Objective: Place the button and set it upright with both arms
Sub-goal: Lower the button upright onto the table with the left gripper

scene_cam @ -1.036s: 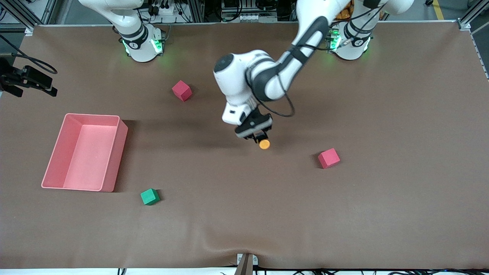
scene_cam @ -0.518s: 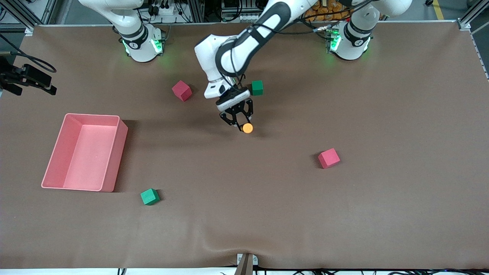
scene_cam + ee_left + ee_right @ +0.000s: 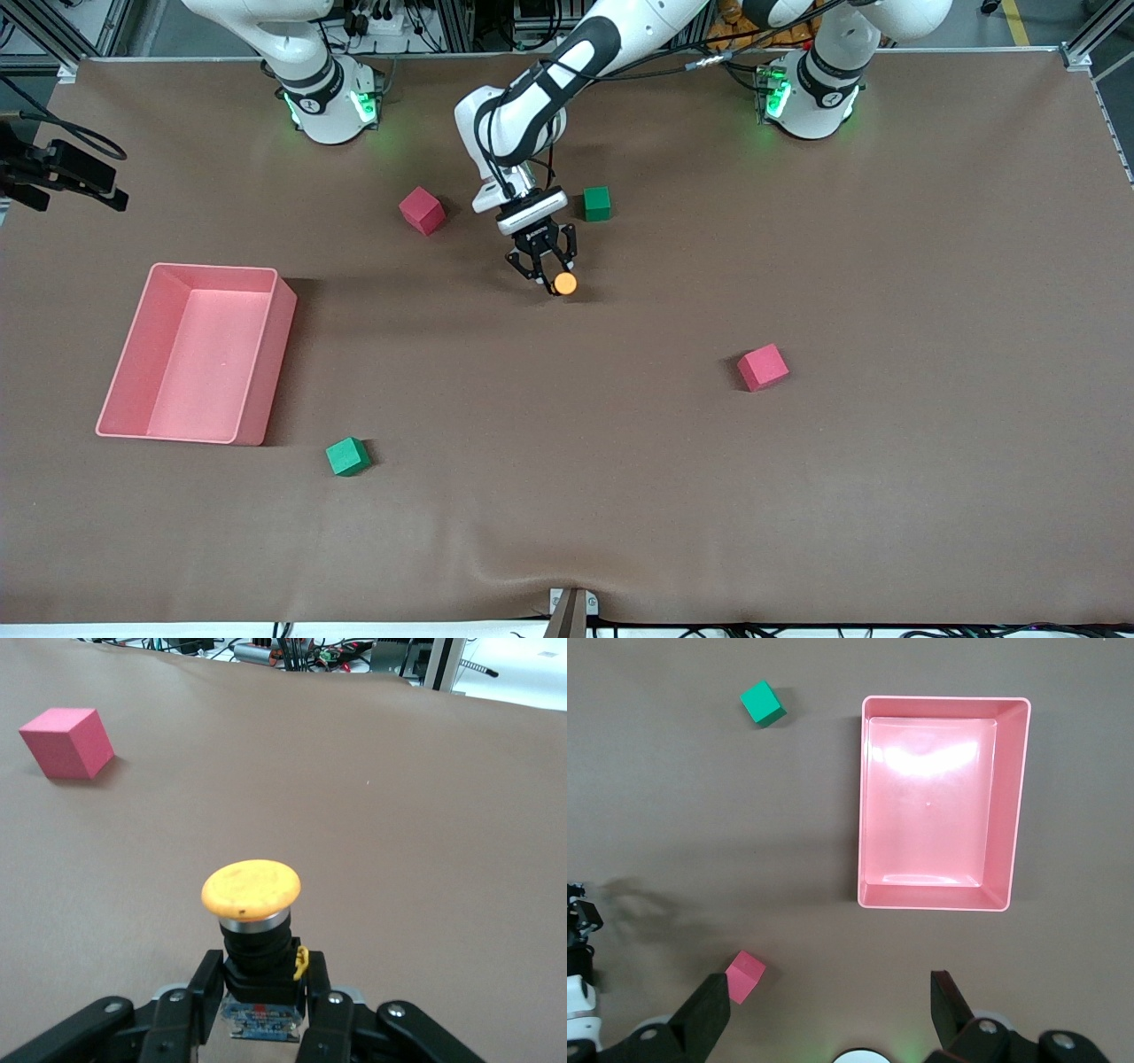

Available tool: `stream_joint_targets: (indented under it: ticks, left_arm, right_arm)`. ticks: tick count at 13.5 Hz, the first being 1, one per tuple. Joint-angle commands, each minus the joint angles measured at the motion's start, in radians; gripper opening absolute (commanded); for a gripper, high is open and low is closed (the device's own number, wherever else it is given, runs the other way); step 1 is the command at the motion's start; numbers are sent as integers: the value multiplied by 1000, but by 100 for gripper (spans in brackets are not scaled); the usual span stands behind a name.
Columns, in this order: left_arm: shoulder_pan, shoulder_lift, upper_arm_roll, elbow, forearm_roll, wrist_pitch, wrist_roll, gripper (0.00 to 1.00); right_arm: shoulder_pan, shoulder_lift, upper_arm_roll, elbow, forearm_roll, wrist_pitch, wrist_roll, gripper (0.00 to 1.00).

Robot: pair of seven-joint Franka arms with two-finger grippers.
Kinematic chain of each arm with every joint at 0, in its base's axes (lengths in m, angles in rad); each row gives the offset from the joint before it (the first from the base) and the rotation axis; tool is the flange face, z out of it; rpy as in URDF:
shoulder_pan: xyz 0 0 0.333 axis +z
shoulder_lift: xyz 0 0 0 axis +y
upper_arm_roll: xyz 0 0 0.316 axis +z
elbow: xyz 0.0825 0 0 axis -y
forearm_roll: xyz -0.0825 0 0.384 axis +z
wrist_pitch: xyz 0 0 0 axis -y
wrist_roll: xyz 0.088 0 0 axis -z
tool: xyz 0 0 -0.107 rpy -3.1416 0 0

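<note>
My left gripper [image 3: 545,270] is shut on the button [image 3: 564,283], low over the middle of the table. In the left wrist view the fingers [image 3: 197,999] clamp the button's black body from both sides, and its round orange cap [image 3: 252,889] points away from the gripper [image 3: 257,1003]. I cannot tell whether the button touches the table. My right gripper [image 3: 831,1010] is at the left edge of the front view. Its wrist view shows it open and empty, waiting high over the right arm's end of the table.
A green cube [image 3: 597,203] and a red cube [image 3: 422,210] lie close to the left gripper, toward the bases. Another red cube [image 3: 762,366] and green cube [image 3: 347,456] lie nearer the front camera. A pink bin [image 3: 266,372] stands at the right arm's end.
My left gripper has carried the button toward the robots' bases and toward the right arm's end, and its wrist has turned. The green cube it hid now shows.
</note>
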Motion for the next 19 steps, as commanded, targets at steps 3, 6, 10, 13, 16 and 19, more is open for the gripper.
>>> stream_joint_targets:
  ticks: [3, 6, 10, 13, 16, 19]
  left_arm:
    - [-37, 54, 39, 14, 109, -52, -141, 0]
    - [-56, 80, 45, 17, 111, -76, -144, 1]
    - [-67, 106, 45, 22, 112, -88, -158, 4]
    - [-67, 104, 45, 22, 112, -88, -158, 43]
    - [-71, 98, 45, 22, 126, -88, -148, 100]
    - [-76, 86, 44, 22, 123, -96, -108, 100]
  right_arm:
    - [-16, -28, -1, -28, 4, 5, -13, 100]
    - [-13, -25, 0, -27, 4, 21, -13, 100]
    - [-10, -22, 0, -24, 5, 25, -13, 100]
    - [-11, -22, 2, -25, 5, 30, -13, 100]
    - [-10, -22, 2, -25, 5, 31, -13, 100]
    - [-8, -22, 2, -25, 5, 33, -13, 100]
